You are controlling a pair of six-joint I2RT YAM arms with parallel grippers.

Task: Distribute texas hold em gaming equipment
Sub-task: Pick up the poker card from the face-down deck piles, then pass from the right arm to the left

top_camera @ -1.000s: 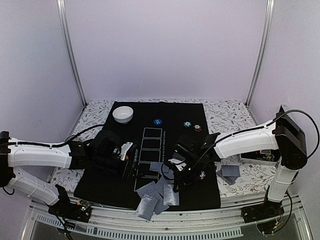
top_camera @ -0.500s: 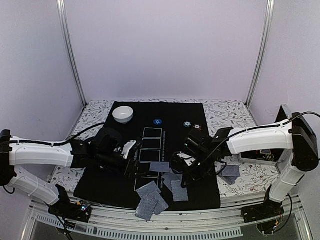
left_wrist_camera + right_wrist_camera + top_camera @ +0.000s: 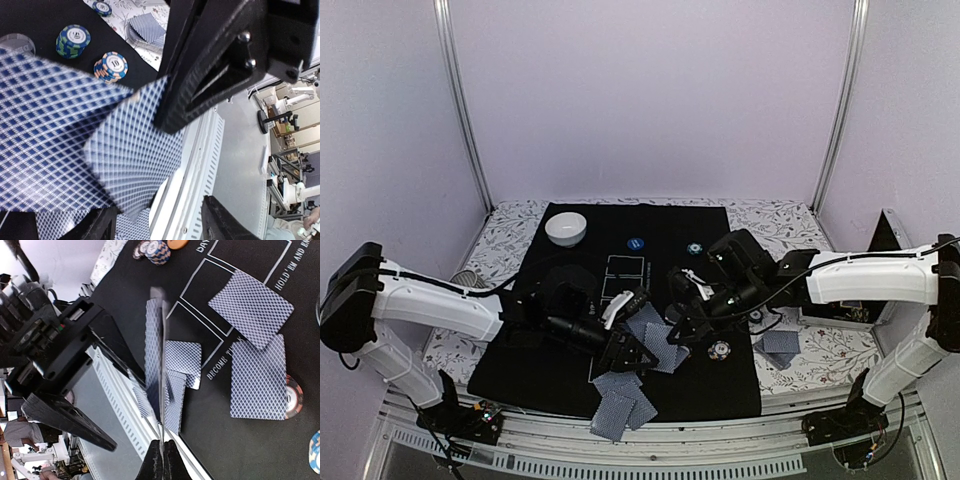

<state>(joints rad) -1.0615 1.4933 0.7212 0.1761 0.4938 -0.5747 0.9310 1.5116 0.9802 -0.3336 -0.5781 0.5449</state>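
My right gripper (image 3: pixel 672 322) is shut on grey-blue-backed playing cards (image 3: pixel 655 338), held above the black mat's middle. In the right wrist view the cards (image 3: pixel 161 370) stand edge-on in the closed jaws of the right gripper (image 3: pixel 162 444). My left gripper (image 3: pixel 628 352) is open right beside these cards. In the left wrist view the cards (image 3: pixel 131 150) hang blurred in front of the spread left gripper (image 3: pixel 160 226). More cards (image 3: pixel 620 402) lie fanned at the mat's front edge. A chip stack (image 3: pixel 720 350) sits to the right. A teal stack (image 3: pixel 694 248) and a blue disc (image 3: pixel 636 242) lie at the back.
A white bowl (image 3: pixel 565 228) stands at the mat's back left. Further cards (image 3: pixel 780 343) lie off the mat on the patterned cloth at the right. Single cards (image 3: pixel 251 301) lie on the mat's white rectangles. The table's front rail (image 3: pixel 650 440) runs close below the fanned cards.
The right gripper has risen from the front card pile and swung left with cards in it. The left gripper has moved right and forward to meet it.
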